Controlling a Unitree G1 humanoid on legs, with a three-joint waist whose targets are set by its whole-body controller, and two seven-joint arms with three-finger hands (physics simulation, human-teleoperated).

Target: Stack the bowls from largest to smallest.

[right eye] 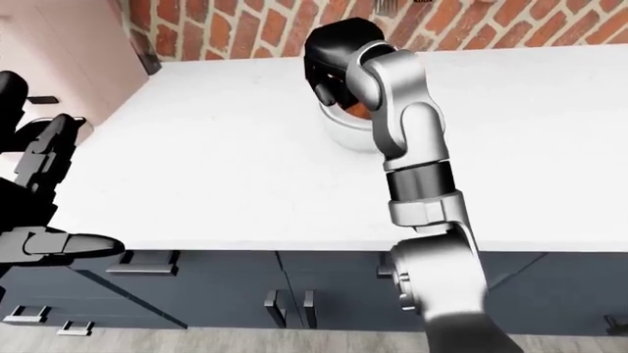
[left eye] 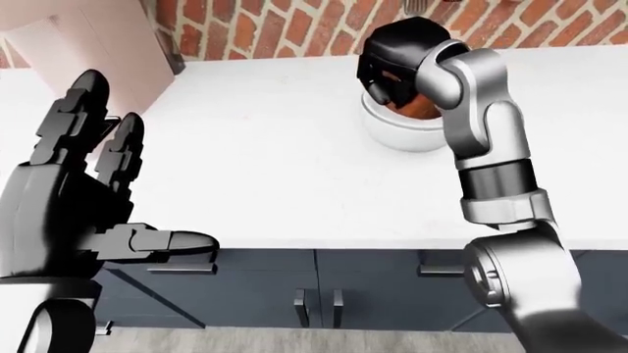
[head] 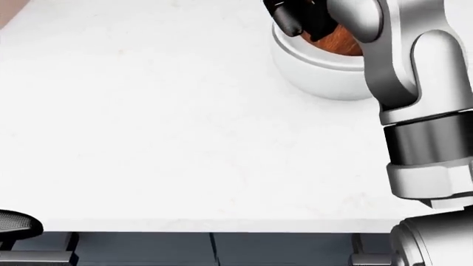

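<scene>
A large white bowl (head: 318, 77) stands on the white counter (head: 148, 138) at the upper right of the head view. A smaller brown bowl (head: 341, 43) sits inside it. My right hand (head: 299, 22) is over the bowls, its black fingers (head: 285, 23) curled over the brown bowl's rim and closed on it. The arm hides most of the brown bowl. My left hand (left eye: 88, 169) is raised at the left of the left-eye view, open and empty, well away from the bowls.
A brick wall (left eye: 294, 29) runs behind the counter. A pale pink panel (left eye: 88, 51) stands at the upper left. Dark blue cabinet doors with handles (left eye: 294, 294) lie below the counter's near edge.
</scene>
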